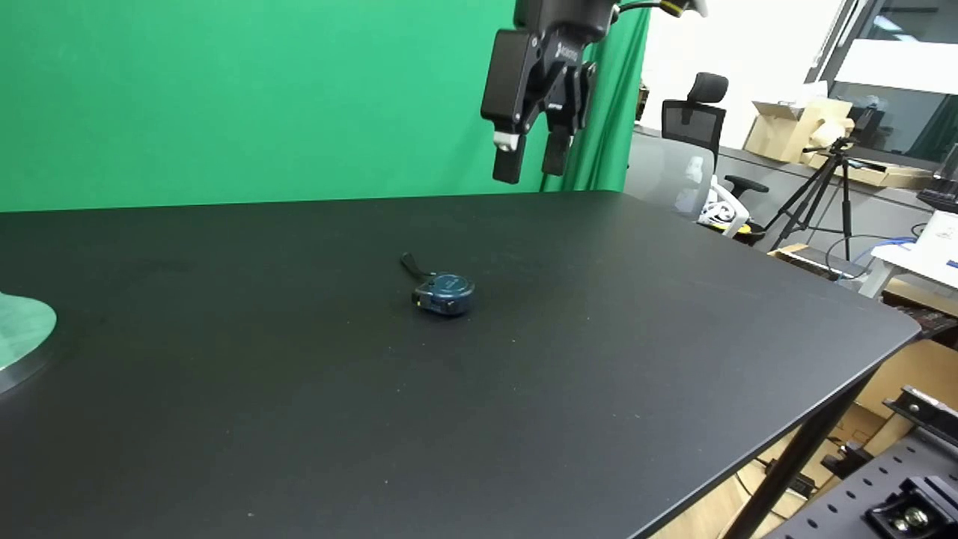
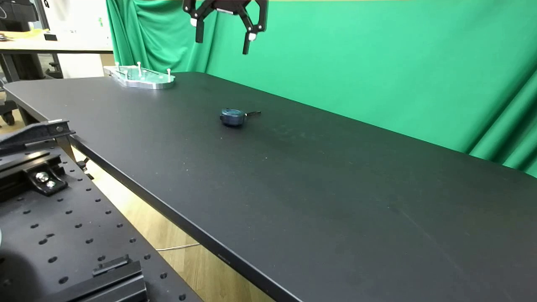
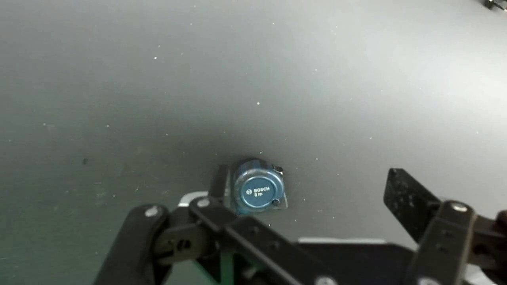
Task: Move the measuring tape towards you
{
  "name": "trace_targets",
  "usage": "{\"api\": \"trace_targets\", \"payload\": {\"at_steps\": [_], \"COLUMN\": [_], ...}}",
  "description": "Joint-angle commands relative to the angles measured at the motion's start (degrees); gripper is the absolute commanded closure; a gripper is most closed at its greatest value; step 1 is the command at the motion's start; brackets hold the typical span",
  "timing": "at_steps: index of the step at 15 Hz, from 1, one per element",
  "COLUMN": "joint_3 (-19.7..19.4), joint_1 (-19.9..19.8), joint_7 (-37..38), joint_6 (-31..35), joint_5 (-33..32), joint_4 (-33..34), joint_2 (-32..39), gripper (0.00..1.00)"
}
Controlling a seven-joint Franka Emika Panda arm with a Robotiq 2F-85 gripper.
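Observation:
The measuring tape [image 1: 447,292] is a small dark blue-teal case lying flat on the black table. A short dark strap sticks out of it in both exterior views. It also shows in an exterior view [image 2: 233,117] and in the wrist view [image 3: 258,190], where its round label faces up and its strap is hidden. My gripper [image 1: 533,161] is open and empty, well above the table. It shows at the top edge of an exterior view [image 2: 222,41]. In the wrist view, the gripper [image 3: 308,184] has the tape between its fingers in the picture, close beside the left finger.
The black table [image 1: 337,419] carries a pale green disc with a metal edge [image 1: 22,326] at the picture's left edge. A metal-edged green plate with white pegs [image 2: 144,82] stands at the table's far end. A perforated robot mount [image 2: 84,235] lies beside the table. A green curtain [image 1: 247,97] hangs behind.

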Motion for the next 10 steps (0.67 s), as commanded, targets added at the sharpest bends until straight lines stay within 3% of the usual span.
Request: {"api": "trace_targets", "payload": {"at_steps": [1, 2, 6, 10], "joint_3": [1.18, 2.0, 2.45, 3.61], "joint_1": [-1.74, -1.8, -2.85, -2.48], "joint_7": [-2.95, -1.92, -2.8, 2.91], "joint_6": [0.17, 0.51, 1.07, 5.64], "joint_5": [-1.16, -0.45, -0.7, -11.59], "joint_4": [7.25, 3.13, 6.39, 6.55], "joint_2": [9.45, 5.25, 10.01, 13.4], "gripper": [0.0, 0.0, 0.0, 0.0]}}
